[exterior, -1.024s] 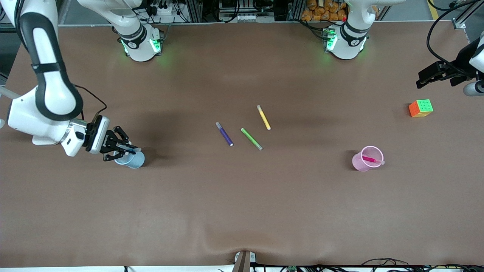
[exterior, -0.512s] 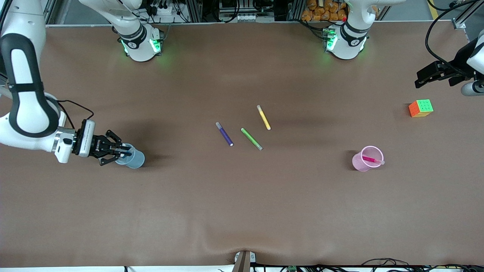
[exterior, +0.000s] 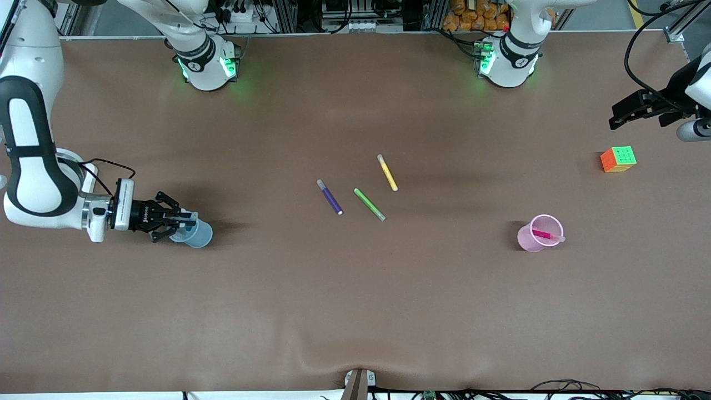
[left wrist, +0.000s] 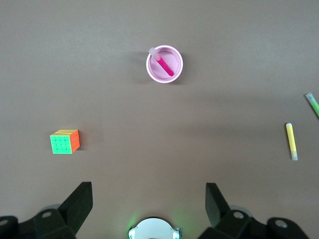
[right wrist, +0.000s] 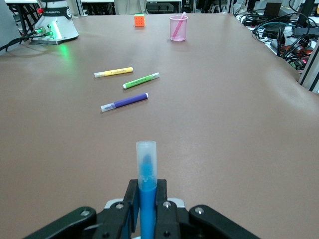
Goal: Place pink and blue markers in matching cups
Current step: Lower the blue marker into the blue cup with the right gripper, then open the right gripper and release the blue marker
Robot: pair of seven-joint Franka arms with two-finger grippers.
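My right gripper (exterior: 179, 220) is shut on the blue marker (exterior: 190, 221) and holds it slanting down at the rim of the light blue cup (exterior: 197, 236), at the right arm's end of the table. In the right wrist view the blue marker (right wrist: 146, 174) sticks out between the shut fingers, pale cap outward; the blue cup is hidden there. The pink marker (exterior: 547, 235) leans inside the light pink cup (exterior: 527, 239). My left gripper (exterior: 613, 118) waits open and empty, high over the left arm's end; its wrist view shows the pink cup (left wrist: 152, 74) with the pink marker (left wrist: 164, 64).
Purple (exterior: 330, 197), green (exterior: 369, 204) and yellow (exterior: 387, 173) markers lie mid-table. A colour cube (exterior: 618, 159) sits near the left arm's end, under my left gripper. The two arm bases stand along the edge farthest from the front camera.
My right arm has swung lower and toward its end of the table, and the gripper has tipped to a flatter slant, still holding the blue marker at the blue cup's rim. The left arm barely moved.
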